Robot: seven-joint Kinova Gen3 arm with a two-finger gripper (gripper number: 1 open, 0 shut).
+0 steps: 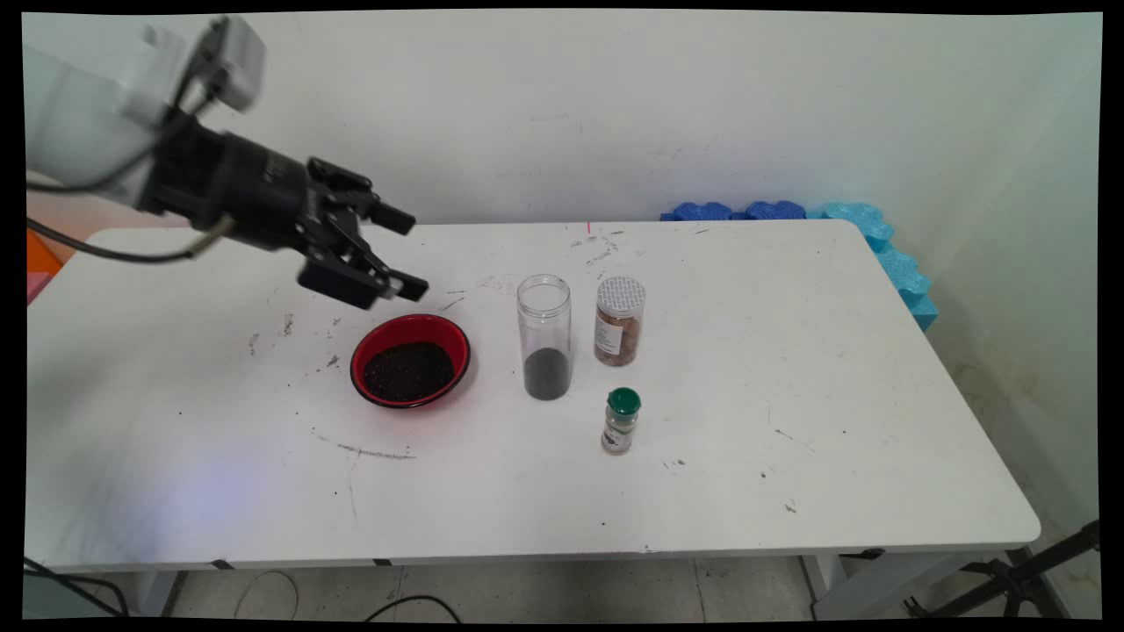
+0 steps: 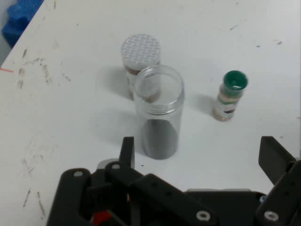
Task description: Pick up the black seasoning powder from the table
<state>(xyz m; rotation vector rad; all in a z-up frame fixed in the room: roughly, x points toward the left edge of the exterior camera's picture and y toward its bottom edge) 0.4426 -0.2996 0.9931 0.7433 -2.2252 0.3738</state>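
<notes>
Main view looks down on a white table [image 1: 790, 421] scuffed with dark streaks and specks, most of them near its far edge and left of centre (a thin curved scratch also runs in front of the bowl). Behind it stands a pale wall [image 1: 615, 105], and blue foam pieces [image 1: 878, 237] line the table's far right corner. Beneath the near edge, cables lie on a tiled floor, and a black stand leg shows at lower right.

The gripper [image 1: 408, 252] hangs above the table's left part, just beyond the red bowl [image 1: 410, 360], which holds dark grains. Its fingers are spread wide apart and hold nothing. Right of the bowl stands an open clear jar [image 1: 544, 338] with dark powder at its bottom; just beside it, a lidded jar [image 1: 619, 321] of brownish contents. Nearer the camera stands a small green-capped bottle [image 1: 622, 421], apart from both jars.
</notes>
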